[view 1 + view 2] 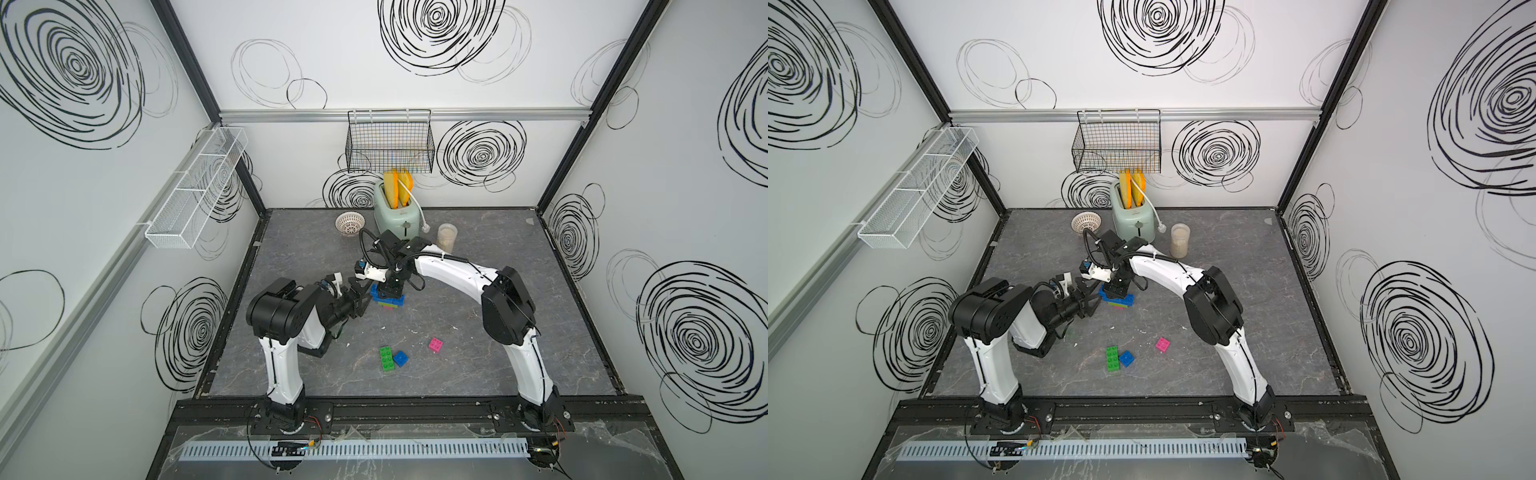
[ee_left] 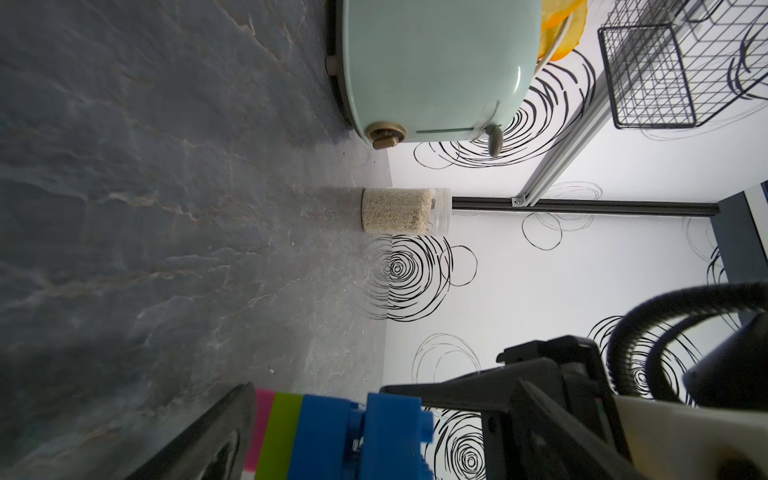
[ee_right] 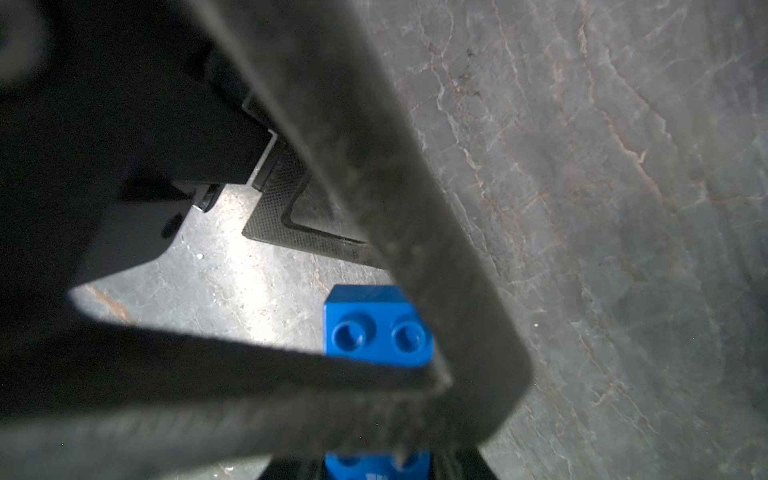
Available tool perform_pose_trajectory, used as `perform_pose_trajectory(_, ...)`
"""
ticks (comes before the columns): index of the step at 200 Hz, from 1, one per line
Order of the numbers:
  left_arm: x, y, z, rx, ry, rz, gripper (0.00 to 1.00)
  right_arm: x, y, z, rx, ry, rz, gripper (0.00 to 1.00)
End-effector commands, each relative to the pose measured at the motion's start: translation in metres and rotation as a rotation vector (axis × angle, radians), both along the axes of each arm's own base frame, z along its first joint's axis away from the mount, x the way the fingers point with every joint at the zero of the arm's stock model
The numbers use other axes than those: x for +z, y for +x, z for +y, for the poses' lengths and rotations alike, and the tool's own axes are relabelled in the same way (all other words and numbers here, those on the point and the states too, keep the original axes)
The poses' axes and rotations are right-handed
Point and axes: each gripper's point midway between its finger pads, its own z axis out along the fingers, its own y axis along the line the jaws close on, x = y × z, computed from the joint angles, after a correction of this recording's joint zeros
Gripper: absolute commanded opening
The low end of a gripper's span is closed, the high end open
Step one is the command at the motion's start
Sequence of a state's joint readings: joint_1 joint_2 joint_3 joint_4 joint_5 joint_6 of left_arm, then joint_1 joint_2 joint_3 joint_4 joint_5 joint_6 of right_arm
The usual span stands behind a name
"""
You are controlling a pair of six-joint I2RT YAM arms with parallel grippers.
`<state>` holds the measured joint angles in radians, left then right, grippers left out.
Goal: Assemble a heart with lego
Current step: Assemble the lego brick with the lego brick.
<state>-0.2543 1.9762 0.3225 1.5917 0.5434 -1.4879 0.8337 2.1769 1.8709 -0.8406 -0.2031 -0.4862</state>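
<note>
Pressing on the heart [image 1: 395, 302] with right gripper [image 1: 391, 293], jaws together; left gripper [image 1: 362, 298] jaws apart (bracing nothing). Could tip or skid if pushed off-centre.

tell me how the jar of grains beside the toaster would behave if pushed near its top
The jar stands upright and is taller than wide, so a high push would probably tip it rather than slide it. It is round, so once down it would likely roll. It looks nearly full, so it is probably fairly heavy for its size.
</note>
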Motion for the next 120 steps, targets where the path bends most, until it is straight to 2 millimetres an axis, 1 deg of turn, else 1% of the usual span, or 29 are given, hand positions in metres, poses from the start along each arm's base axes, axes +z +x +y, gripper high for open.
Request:
perform_pose_trajectory(1,0.042,0.0,-0.01,-0.045,-0.072,-0.185,0.98,-0.002,-0.006,-0.001,0.024,-0.016,0.025,0.24)
perform_pose_trajectory(46,0.038,0.0,-0.018,-0.074,-0.075,-0.176,0.93,-0.009,-0.007,-0.004,0.02,-0.035,0.032,0.24)
perform_pose_trajectory(84,0.037,-0.001,-0.021,-0.085,-0.075,-0.178,0.85,-0.012,-0.007,-0.003,0.02,-0.04,0.034,0.24)
perform_pose_trajectory(105,0.036,0.0,-0.021,-0.084,-0.075,-0.175,0.78,-0.013,-0.007,-0.002,0.021,-0.039,0.036,0.24)
perform_pose_trajectory(120,0.036,0.0,-0.021,-0.084,-0.075,-0.175,0.76,-0.012,-0.007,-0.002,0.022,-0.037,0.035,0.24)
